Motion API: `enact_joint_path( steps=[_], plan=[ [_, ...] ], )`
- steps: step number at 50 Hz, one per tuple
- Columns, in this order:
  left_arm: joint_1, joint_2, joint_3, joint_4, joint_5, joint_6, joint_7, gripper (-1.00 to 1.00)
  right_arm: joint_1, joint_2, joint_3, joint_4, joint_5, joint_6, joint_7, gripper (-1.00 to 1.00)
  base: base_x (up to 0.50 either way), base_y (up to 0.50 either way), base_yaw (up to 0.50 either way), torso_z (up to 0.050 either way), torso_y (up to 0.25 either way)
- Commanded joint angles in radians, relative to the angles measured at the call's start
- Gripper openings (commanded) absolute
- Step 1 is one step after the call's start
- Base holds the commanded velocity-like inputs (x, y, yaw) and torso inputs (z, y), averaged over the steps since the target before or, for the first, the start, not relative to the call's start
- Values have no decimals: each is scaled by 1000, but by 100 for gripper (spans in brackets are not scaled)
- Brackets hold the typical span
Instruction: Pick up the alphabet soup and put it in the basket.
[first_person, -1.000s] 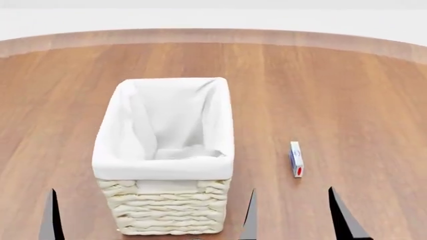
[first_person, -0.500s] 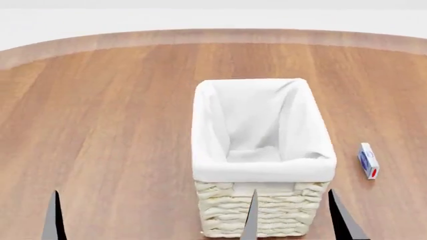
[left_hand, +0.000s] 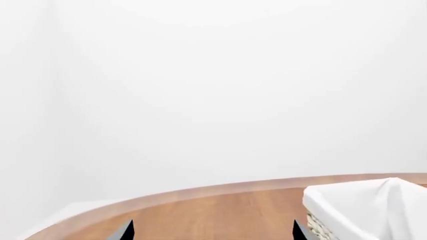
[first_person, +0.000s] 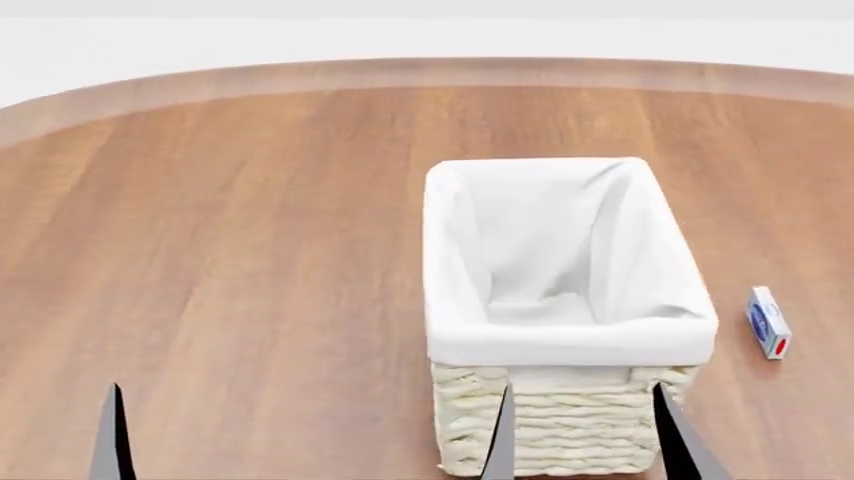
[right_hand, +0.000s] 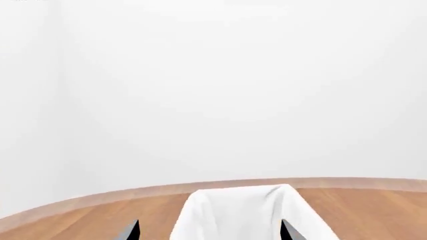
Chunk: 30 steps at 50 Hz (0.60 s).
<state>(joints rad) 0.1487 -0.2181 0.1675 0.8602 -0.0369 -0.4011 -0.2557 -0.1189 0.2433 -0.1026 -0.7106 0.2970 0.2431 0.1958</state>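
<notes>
Wood-grain brown desk (first_person: 240, 250) fills the head view, with a rounded far edge against white background. Basket (first_person: 567, 320) sits right of centre, near side of the desk: cream woven wicker below, white cloth lining folded over the rim. Inside shows only white cloth.

Small box (first_person: 769, 322) lies flat on the desk just right of the basket, apart from it, not touching. White and blue with a red end toward the near side; a round blue mark on top, print too small to read. No legible brand or writing anywhere.

Alphabet soup can is not visible in any view, so its place cannot be told.

Left gripper (first_person: 304, 435): only one dark finger tip shows at the near edge of the head view, far left. Left wrist view shows two dark tips (left_hand: 212, 230) apart, desk edge beyond and the basket corner (left_hand: 367, 207) at one side.

Right gripper (first_person: 674, 430): both dark fingers show in the head view, in front of the basket. In the right wrist view its two tips (right_hand: 210, 231) stand apart, holding nothing, with the basket lining (right_hand: 243, 212) straight ahead between them.
</notes>
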Motion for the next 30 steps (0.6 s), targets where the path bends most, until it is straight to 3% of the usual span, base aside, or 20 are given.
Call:
enact_joint_path(
  steps=[1,15,30],
  plan=[
    [-3,-6,7,-3,-6,0,-8,100,-2,11,-1,7,16,-10,9,100,0,-305,0,0,0],
    [-10,-13,7,-19,-10,3,-18,100,2,54,-7,-54,-19,18,34,100,0,0,0,0,0],
    [-27,-24,14,-63,8,4,-45,100,-92,230,263,-106,101,87,5,100,0,0,0,0,0]
  ],
)
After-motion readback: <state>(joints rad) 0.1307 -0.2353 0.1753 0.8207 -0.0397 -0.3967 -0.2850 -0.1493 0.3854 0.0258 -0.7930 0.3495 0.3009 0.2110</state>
